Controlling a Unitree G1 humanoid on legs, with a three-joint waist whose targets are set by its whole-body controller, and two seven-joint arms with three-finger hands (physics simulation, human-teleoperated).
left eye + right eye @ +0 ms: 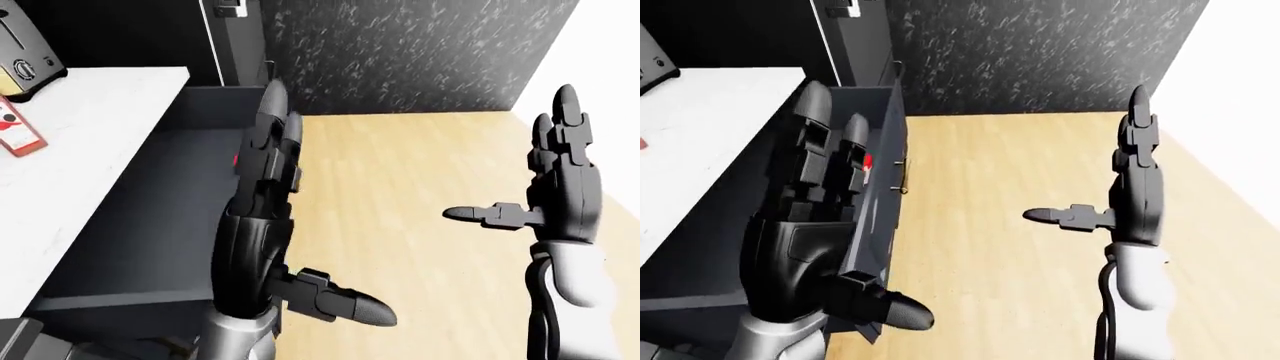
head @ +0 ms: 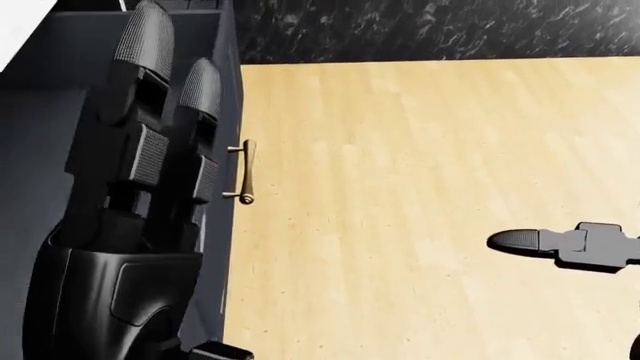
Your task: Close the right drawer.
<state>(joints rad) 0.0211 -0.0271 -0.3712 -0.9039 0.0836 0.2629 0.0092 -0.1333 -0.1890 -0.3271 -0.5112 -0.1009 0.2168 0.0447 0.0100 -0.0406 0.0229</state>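
Observation:
The right drawer is dark grey and stands pulled out from under the white counter, at the left of the left-eye view. Its front panel carries a small brass-coloured metal handle that faces the wooden floor. A small red thing lies inside, mostly hidden by my hand. My left hand is open, fingers straight up, and stands at the drawer's front panel, on its inner side. My right hand is open and empty, raised over the floor well to the right of the drawer.
A toaster and a red packet sit on the counter. A dark speckled wall closes the top of the view, and a white wall the right. Wooden floor lies between.

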